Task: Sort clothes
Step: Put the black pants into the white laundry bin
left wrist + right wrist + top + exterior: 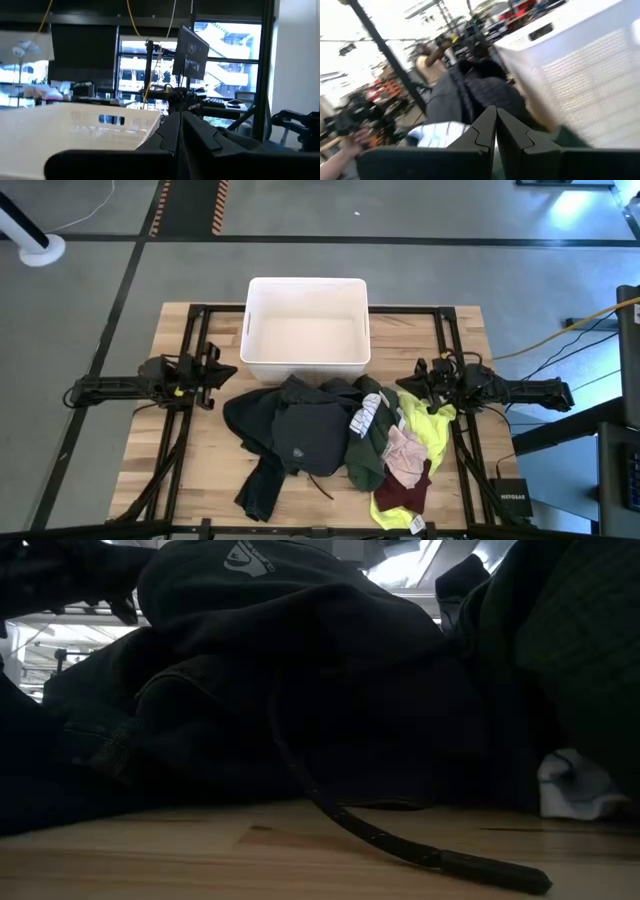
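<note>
Clothes, a loose heap of soft fabric garments, lie on the wooden slatted table just in front of the white rectangular plastic bin, touching its near wall.

Furthest left, the left gripper hangs above bare table beside the bin's left corner, apart from the heap. Its wrist view shows the two dark fingers pressed together with nothing between them. By my reading it is parked clear of the pile so the work area stays free.

Next comes the black and dark grey garment, the largest piece, with one leg or sleeve trailing toward the table's front edge and a thin dark cord running out across the wood. To its right sits the dark green garment with a white, blue-striped cloth on top, then the pale pink piece, the maroon piece below it and the neon yellow piece at the outer edge.

The right gripper hovers at the heap's right upper edge, just beside the yellow fabric; its fingers are likewise closed and empty. Sorting looks not yet begun: the bin holds nothing, and the right arm seems best placed for a first pick.
</note>
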Robot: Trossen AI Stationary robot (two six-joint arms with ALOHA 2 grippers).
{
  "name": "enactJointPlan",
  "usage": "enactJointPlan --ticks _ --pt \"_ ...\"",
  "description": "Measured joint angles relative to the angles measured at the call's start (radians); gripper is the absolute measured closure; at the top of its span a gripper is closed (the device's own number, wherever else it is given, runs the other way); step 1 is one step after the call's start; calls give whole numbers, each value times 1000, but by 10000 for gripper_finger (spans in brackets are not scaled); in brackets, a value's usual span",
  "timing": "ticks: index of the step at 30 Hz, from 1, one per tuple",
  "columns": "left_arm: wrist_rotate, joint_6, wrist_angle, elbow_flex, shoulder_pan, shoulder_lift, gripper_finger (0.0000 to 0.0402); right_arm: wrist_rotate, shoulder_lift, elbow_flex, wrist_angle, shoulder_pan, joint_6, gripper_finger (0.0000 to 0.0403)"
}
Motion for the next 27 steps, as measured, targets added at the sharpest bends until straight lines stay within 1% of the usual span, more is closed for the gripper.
enactJointPlan --ticks 2,7,10,13,16,19,21,24,27 --pt "15 -27 -1 0 0 0 389 9 0 0 14 0 0 375" --pt "36 -184 -1 0 -4 2 389 7 0 0 47 0 -27 375" --pt "70 -212 0 0 -17 8 389 -9 1 0 71 0 -53 375" --pt "77 -212 35 0 -28 7 389 -9 14 24 69 0 -68 375" --pt "102 -182 98 0 -39 7 389 -10 46 105 62 0 -124 375" --pt "140 -162 173 0 -49 7 389 -11 85 226 -14 0 -191 375" --pt "140 -162 184 0 -54 6 389 -6 128 317 -84 0 -226 375" --pt "117 -146 175 0 -56 12 389 26 223 440 -190 0 -264 375" --pt "106 -105 174 4 -55 31 389 31 351 550 -230 0 -309 375"
